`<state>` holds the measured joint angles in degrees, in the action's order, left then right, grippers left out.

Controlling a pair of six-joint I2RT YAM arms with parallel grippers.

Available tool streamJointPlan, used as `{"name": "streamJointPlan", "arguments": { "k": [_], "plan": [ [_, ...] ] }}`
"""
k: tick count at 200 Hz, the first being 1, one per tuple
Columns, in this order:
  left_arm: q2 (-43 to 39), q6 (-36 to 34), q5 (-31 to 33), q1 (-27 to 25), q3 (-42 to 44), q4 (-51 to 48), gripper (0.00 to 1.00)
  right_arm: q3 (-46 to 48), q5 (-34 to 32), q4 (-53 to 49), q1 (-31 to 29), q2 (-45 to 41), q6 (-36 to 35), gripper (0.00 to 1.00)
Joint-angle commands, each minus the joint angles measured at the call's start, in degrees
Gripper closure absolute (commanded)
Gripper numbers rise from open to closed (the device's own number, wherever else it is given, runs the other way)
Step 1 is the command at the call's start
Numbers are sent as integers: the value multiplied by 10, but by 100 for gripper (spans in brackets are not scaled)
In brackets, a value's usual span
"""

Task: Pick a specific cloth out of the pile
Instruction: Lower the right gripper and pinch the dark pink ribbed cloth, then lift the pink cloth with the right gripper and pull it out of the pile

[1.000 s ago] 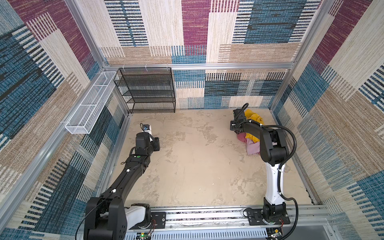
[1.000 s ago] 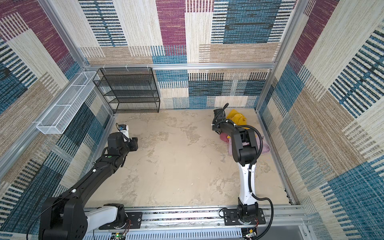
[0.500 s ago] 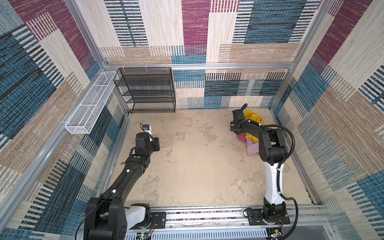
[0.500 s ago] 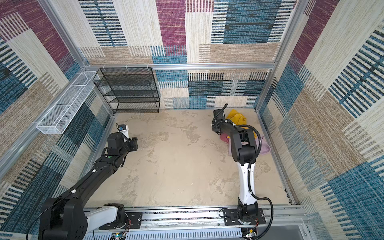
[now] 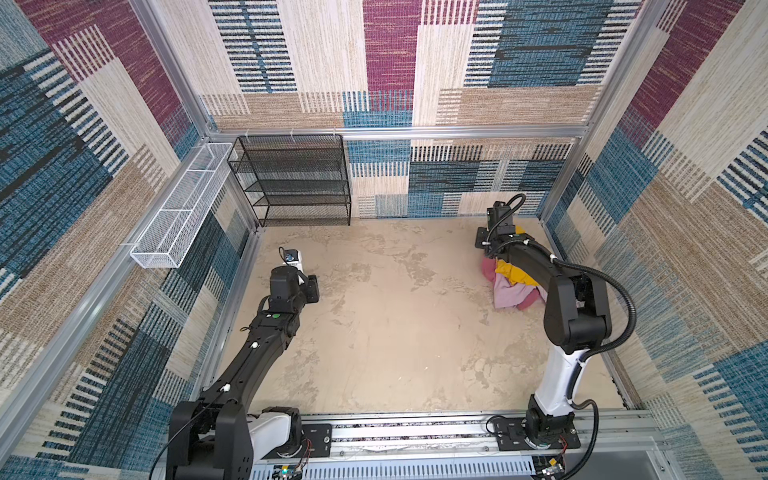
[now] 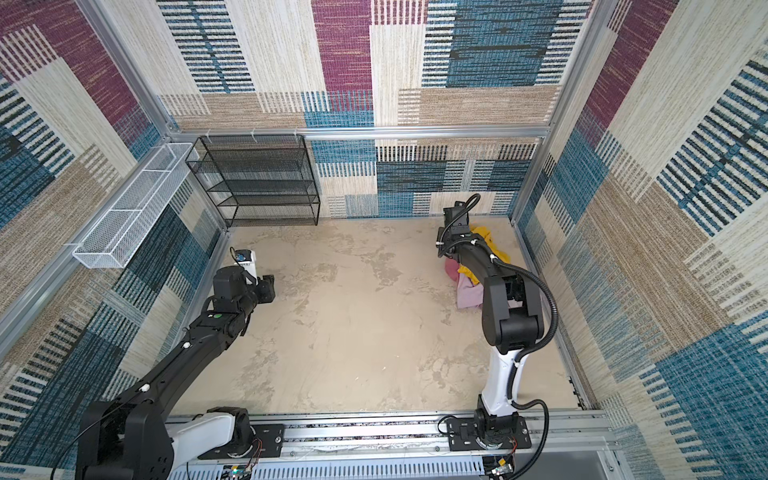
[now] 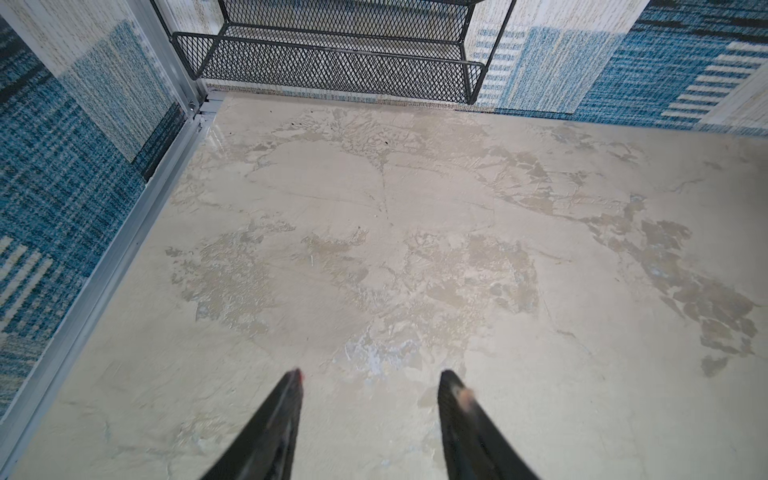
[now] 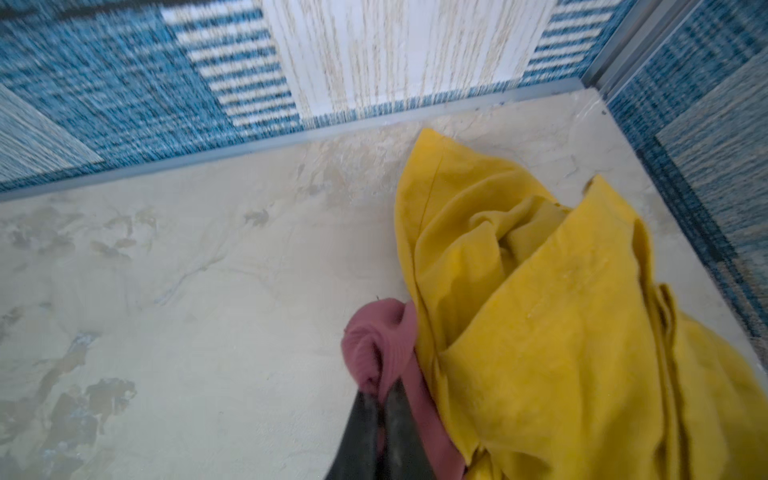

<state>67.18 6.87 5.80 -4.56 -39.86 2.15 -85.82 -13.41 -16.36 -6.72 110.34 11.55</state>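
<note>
The pile (image 5: pixel 515 282) (image 6: pixel 473 286) lies at the far right of the floor, under my right arm. The cloth (image 8: pixel 382 336), rose pink, sticks out from beneath the mustard-yellow garment (image 8: pixel 540 291). My right gripper (image 8: pixel 382 395) is shut on a bunched fold of the cloth. In both top views the cloth (image 5: pixel 488 266) (image 6: pixel 451 268) shows at the pile's left edge, just below the right wrist. A pale lilac cloth (image 5: pixel 509 295) lies at the pile's near side. My left gripper (image 7: pixel 370 376) (image 5: pixel 311 286) hangs open over bare floor at the left, holding nothing.
A black mesh shelf (image 5: pixel 295 183) (image 7: pixel 332 62) stands against the back wall at the left. A white wire basket (image 5: pixel 178 212) hangs on the left wall. The back and right walls (image 8: pixel 706 166) stand close to the pile.
My right gripper has closed on the rose-pink cloth. It has risen, while my left arm has stayed almost where it was.
</note>
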Motion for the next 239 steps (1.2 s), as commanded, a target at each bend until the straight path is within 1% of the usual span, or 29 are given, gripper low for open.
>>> {"name": "streamJointPlan", "arguments": {
  "k": [1,41,95,130,135,189,239],
  "plan": [
    [-2,9,-13,1,1,8,44,0,32,38,4,-32,12,100],
    [-3,11,-15,0,3,9,45,-23,69,24,18,-65,15,100],
    [-4,11,-15,1,3,10,45,-56,86,2,26,-98,12,100],
    [-5,12,-17,1,3,10,45,-56,96,-6,31,-123,12,100],
    [-6,12,-17,0,3,10,45,-70,98,-8,32,-124,12,100],
    [-5,12,-19,1,4,10,45,-103,133,-25,36,-143,12,100],
    [-7,13,-19,1,5,10,45,-138,149,-40,36,-153,11,100]
  ]
}}
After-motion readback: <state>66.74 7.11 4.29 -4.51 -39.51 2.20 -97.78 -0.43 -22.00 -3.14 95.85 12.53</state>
